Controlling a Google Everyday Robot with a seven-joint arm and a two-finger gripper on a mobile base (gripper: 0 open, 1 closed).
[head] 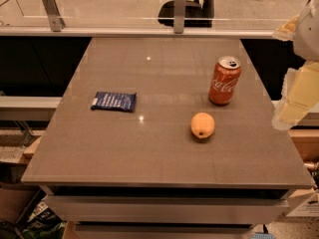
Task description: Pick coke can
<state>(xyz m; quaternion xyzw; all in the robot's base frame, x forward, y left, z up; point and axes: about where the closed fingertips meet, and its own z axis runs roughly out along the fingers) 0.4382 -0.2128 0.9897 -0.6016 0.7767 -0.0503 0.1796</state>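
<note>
The coke can stands upright on the right part of the grey table; it is red-orange with white script and a silver top. My gripper shows at the right edge of the view as pale yellowish-white parts, to the right of the can and apart from it, beyond the table's right edge. It holds nothing that I can see.
A round orange-yellow fruit lies in front of the can, a little to its left. A flat dark-blue snack packet lies on the left part. A glass railing with metal posts runs behind the table.
</note>
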